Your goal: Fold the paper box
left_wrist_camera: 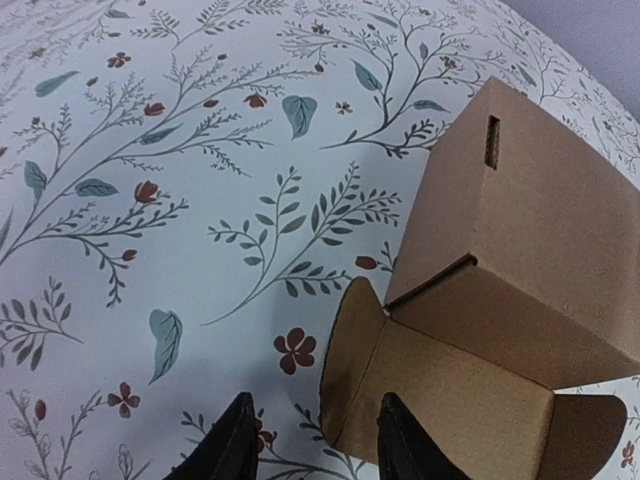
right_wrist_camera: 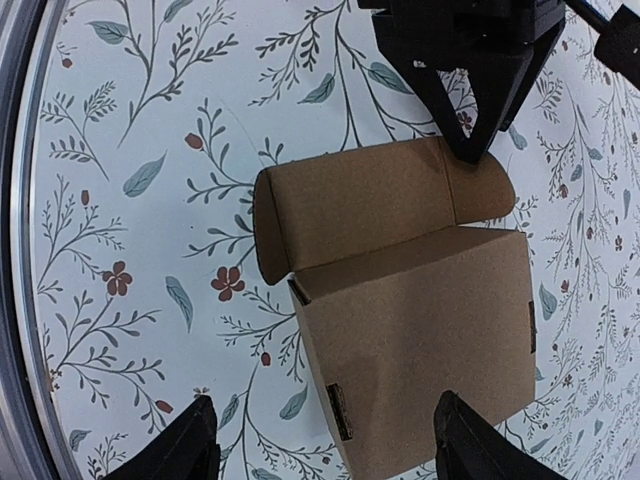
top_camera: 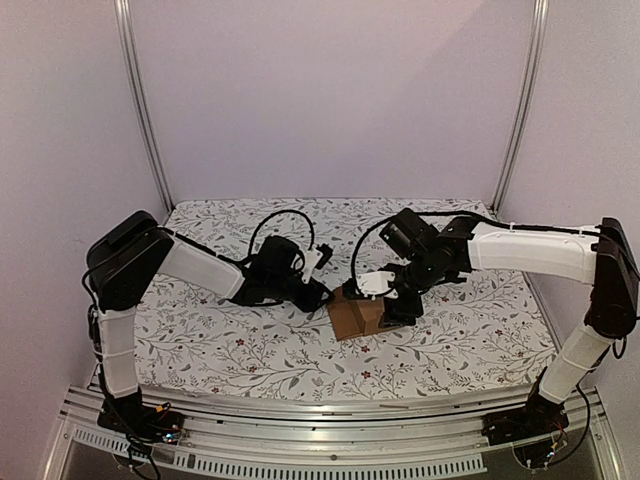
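Paper box (top_camera: 357,315) stands just right of centre in the top view, on the flowered tabletop (top_camera: 230,350), its body squared up but its lid flap (right_wrist_camera: 370,200) lying open and flat on the cloth.

At the left of the top view, my left pincer (top_camera: 322,292) comes in low against the box's left side. In the left wrist view its fingers (left_wrist_camera: 235,445) show at the bottom edge, parted and clamped on nothing. One lies over bare cloth, the other over the flap, with the rounded tab (left_wrist_camera: 348,345) rising between them. The box body fills the right half of that frame, a small slot (left_wrist_camera: 492,142) showing near its upper corner.

Further right, my right pincer (top_camera: 390,305) hangs over the box. In the right wrist view its fingers (right_wrist_camera: 175,450) stand wide apart at the bottom edge and grip nothing. The left one is well clear of the cardboard and the right one lies over the body's lower right part; I cannot tell whether it touches.

I judge the step in hand to be closing that lid. To do it well, I would bring the right pincer in on the walls only enough to stop the box sliding, not enough to bow them. With the left I would take the flap close to its crease, turn the tab inward first, then swing the flap up in an arc about the fold. Pushing flat along the cloth would likely shove the whole box rightward.
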Robot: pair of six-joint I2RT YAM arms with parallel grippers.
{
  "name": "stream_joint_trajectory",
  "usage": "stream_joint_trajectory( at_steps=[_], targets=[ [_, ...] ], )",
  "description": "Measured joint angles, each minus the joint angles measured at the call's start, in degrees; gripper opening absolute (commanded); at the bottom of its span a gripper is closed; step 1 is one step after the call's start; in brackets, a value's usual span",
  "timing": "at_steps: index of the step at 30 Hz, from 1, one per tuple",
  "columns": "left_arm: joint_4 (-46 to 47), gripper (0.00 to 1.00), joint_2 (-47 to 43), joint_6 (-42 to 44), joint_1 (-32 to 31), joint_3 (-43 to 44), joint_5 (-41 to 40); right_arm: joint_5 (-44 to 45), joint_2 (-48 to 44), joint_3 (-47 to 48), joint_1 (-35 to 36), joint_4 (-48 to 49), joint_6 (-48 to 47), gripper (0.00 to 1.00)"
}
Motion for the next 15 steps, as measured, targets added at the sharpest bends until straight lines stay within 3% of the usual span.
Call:
stream_joint_trajectory(
  at_steps=[6,15],
  targets=[
    [2.0,0.2,3.3,0.2,1.3,2.0,4.3,2.1,0.7,0.0,0.0,0.6,0.0,0.73],
    [3.6,0.19,4.0,0.1,1.6,2.6,7.4,2.1,2.3,0.0,0.0,0.5,-0.4,0.72]
  ],
)
